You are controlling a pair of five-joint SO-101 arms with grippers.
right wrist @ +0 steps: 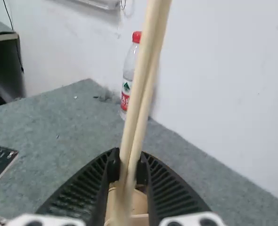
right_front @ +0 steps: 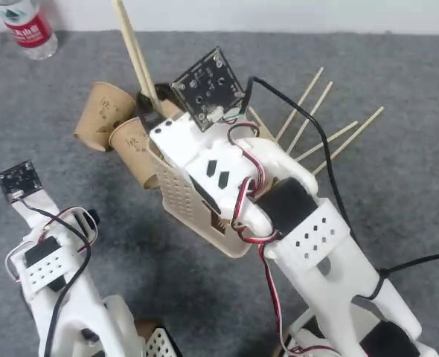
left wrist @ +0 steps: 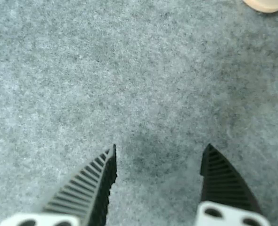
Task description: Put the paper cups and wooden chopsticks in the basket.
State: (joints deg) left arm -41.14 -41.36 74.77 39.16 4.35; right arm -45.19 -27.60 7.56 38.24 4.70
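Chopsticks (right wrist: 141, 84) stand upright, clamped in the right end effector (right wrist: 127, 160) over the mid-table basket (right_front: 178, 197). Two cups (right_front: 100, 115) lie just beside it; four loose sticks (right_front: 331, 138) lie toward the right edge. The left end effector (left wrist: 160, 153) hangs with its fingers apart near the front-left corner.

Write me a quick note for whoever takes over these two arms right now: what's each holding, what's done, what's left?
Right gripper: jaws shut on a pair of chopsticks pointing upward, beside the basket.
Left gripper: jaws open, holding nothing, over bare carpet.
Two paper cups lie on their sides at the basket's end; I cannot tell if they are inside it.
Loose chopsticks fan out beyond the right arm.
Left to do: probably drop the held pair in, then check the cups and loose chopsticks.
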